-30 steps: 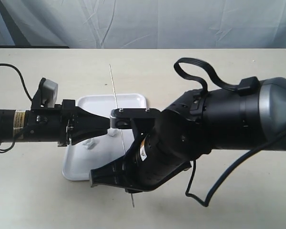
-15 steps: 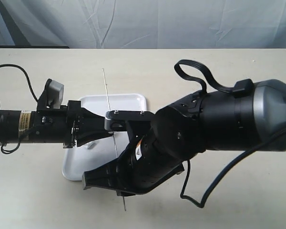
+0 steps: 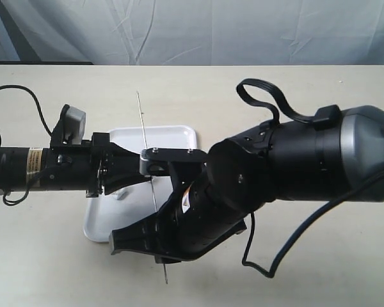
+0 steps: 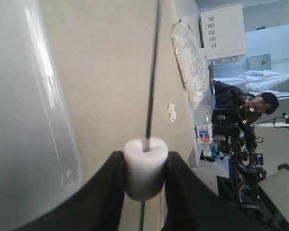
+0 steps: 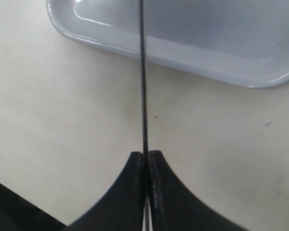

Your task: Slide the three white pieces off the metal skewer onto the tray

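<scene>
The thin metal skewer (image 3: 143, 121) runs over the white tray (image 3: 173, 135), and its near end sticks out under the right arm. My left gripper (image 3: 147, 174) comes in from the left and is part open around one white piece (image 4: 144, 166) threaded on the skewer (image 4: 153, 72). The tray rim (image 4: 33, 120) lies beside it. A second white piece (image 3: 119, 194) rests on the tray under the left gripper. My right gripper (image 5: 146, 156) is shut on the skewer (image 5: 142, 72), just outside the tray's rim (image 5: 183, 53). I see no third piece.
The bulky right arm (image 3: 294, 173), with its looping black cable (image 3: 269, 96), covers the tray's right half. The left arm (image 3: 45, 169) lies along the table at the left. Two small white bits (image 4: 171, 111) lie on the table beyond the tray.
The right arm and the skewer have shifted a little to the left and the left arm a little to the right over the last second. Both grips are unchanged, and there has been almost no motion in the last half second.
</scene>
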You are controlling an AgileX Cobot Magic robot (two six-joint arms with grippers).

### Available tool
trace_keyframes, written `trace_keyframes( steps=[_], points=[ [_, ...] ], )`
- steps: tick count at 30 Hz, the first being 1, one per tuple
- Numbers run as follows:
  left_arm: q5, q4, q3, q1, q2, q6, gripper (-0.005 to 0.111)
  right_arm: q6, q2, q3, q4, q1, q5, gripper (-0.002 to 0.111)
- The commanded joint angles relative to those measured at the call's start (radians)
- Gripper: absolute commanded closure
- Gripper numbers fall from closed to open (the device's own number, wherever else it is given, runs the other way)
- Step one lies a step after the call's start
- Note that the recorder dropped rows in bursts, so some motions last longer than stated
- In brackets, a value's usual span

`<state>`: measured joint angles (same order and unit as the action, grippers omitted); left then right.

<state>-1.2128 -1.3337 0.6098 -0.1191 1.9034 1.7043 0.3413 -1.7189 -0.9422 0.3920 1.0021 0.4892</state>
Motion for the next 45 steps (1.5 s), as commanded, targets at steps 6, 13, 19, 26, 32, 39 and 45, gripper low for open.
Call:
trace_keyframes(
  steps=[6,13,19,26,32,39,45],
  points=[
    [-0.008,0.023,0.002,-0.006,-0.012,-0.003,0.088,-0.062,-0.001,-0.003,0.055,0.000,-0.002,0.109],
    [-0.008,0.042,0.002,-0.001,-0.012,-0.007,0.095,-0.077,-0.001,-0.003,0.055,0.003,0.008,0.109],
    [-0.008,0.102,0.002,-0.001,-0.012,-0.014,0.095,-0.080,-0.001,-0.003,0.046,0.058,-0.003,0.109],
    [-0.008,0.127,0.002,0.045,-0.012,-0.026,0.095,-0.080,-0.001,-0.001,0.034,0.126,0.049,0.109],
    [-0.008,0.072,0.002,0.136,-0.012,-0.003,0.095,-0.058,-0.001,-0.001,0.030,0.161,0.066,0.109],
    [-0.008,0.063,0.002,0.218,-0.012,-0.001,0.095,-0.050,-0.001,0.009,0.011,0.187,0.138,0.109],
    [-0.008,0.061,0.002,0.258,-0.012,0.005,0.095,-0.026,-0.001,0.111,0.020,0.230,0.096,0.109]
  ],
)
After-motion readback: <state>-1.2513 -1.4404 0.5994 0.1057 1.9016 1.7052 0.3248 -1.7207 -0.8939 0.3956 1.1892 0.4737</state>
